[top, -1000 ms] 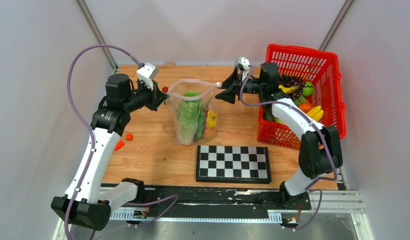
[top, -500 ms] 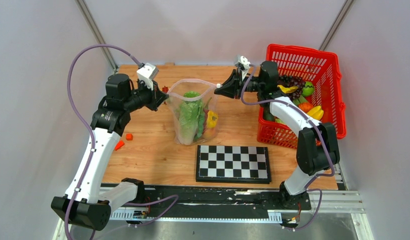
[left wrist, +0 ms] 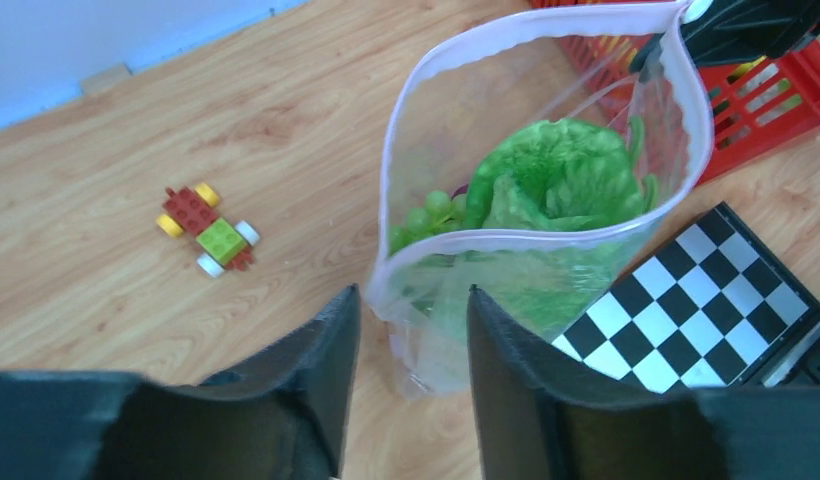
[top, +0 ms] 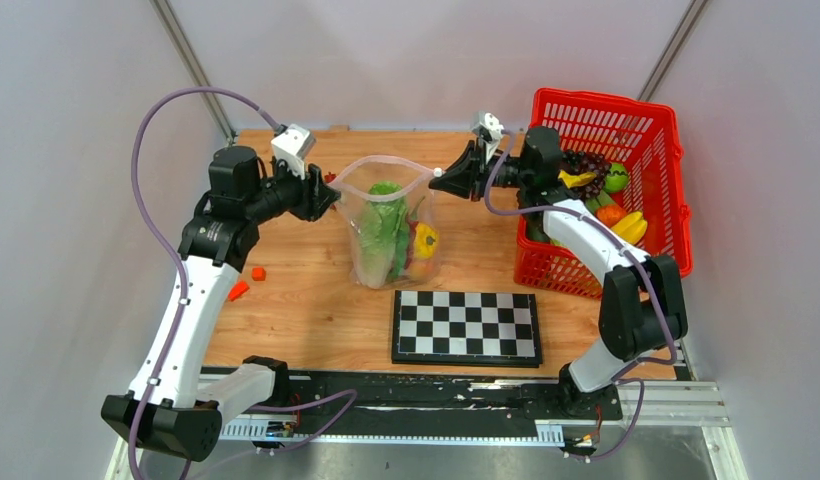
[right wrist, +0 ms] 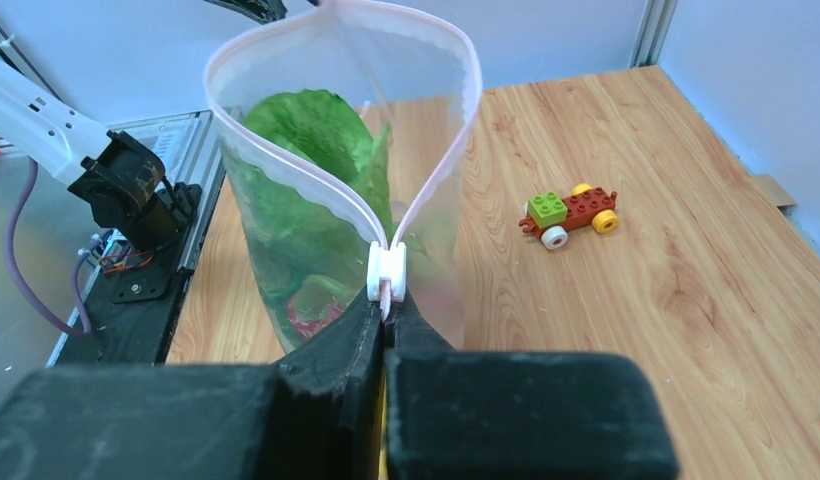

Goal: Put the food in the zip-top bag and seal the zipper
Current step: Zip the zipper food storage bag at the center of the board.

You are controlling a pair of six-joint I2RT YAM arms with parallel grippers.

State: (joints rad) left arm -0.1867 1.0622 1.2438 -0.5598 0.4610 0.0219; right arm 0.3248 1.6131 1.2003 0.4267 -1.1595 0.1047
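The clear dotted zip-top bag (top: pixel 371 265) is standing upright on the wooden surface (top: pixel 296 300), between the two arms, behind the black-and-white chessboard (top: pixel 466 327) and left of the red mesh basket (top: pixel 606 100). The overhead view is showing this layout, along with a yellow toy piece (top: pixel 424 238) low inside the bag.

The left wrist view is looking down into the open mouth, rimmed by the pale pink zipper strip (left wrist: pixel 546 236), with green leafy toy lettuce (left wrist: pixel 546 170) and green toy grapes (left wrist: pixel 426 215) inside. The left pincer (left wrist: pixel 413 300) is standing released, jaws apart, with the bag's near corner between them.

The right wrist view is revealing the right pincer (right wrist: pixel 388 305) clenching the strip just below its white slider (right wrist: pixel 386 268). Both wrist views are catching a small toy-brick car (left wrist: pixel 206 230) lying on the wood beside the bag.
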